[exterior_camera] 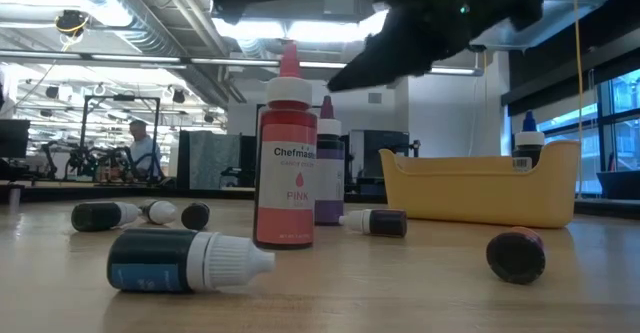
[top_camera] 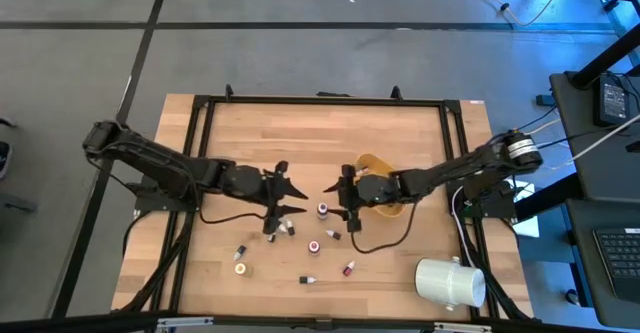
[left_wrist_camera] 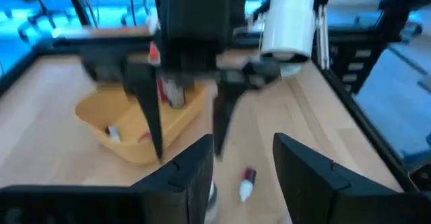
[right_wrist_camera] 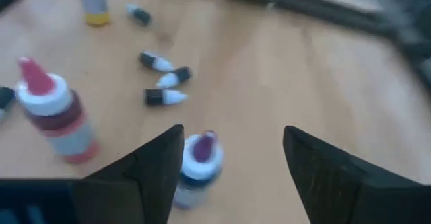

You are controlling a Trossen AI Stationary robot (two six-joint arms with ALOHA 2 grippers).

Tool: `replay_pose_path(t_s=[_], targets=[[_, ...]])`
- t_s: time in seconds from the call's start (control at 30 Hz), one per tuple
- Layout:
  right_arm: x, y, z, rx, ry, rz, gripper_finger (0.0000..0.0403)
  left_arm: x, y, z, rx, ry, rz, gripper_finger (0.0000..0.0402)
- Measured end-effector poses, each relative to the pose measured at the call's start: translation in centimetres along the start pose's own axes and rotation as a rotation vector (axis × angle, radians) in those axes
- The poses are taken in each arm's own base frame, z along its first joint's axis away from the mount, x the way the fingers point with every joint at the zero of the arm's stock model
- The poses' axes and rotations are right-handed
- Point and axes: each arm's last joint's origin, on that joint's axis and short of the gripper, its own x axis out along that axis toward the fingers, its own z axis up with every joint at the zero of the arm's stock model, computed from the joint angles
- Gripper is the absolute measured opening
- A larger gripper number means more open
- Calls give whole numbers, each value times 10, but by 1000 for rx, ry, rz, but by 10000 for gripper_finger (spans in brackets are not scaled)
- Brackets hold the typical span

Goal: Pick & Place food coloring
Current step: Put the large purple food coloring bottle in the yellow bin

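Right pincer hovering spread over an upright purple bottle

The right pincer (right_wrist_camera: 232,163) is hanging empty with its jaws apart above the purple-capped bottle (right_wrist_camera: 197,158), which is standing upright, long axis vertical, on the surface (right_wrist_camera: 283,69) nearer one finger than centred. The left pincer (top_camera: 272,211) is hovering over other bottles, fingers parted, gripping nothing visible. The yellow bowl (top_camera: 372,163) is sitting just behind the right pincer.

In the left wrist view the right gripper (left_wrist_camera: 185,126) is blurred and covers part of the yellow bowl (left_wrist_camera: 121,126). The purple-capped bottle (right_wrist_camera: 196,163) is partly hidden behind a finger. In the high view the bottle labels are too small to read.
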Motion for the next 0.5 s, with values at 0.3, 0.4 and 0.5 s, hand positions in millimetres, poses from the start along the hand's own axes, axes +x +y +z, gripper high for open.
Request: replay_pose_path(t_s=[0.3,0.4,0.5], targets=[[32,-1,-13,57,71,104,227,-4,1,-7,40,-26,-2,154],[33,-1,-14,45,75,106,211,-4,0,-7,41,-25,-3,154],[33,-2,-15,46,84,105,184,-4,0,-8,41,-24,-3,151]])
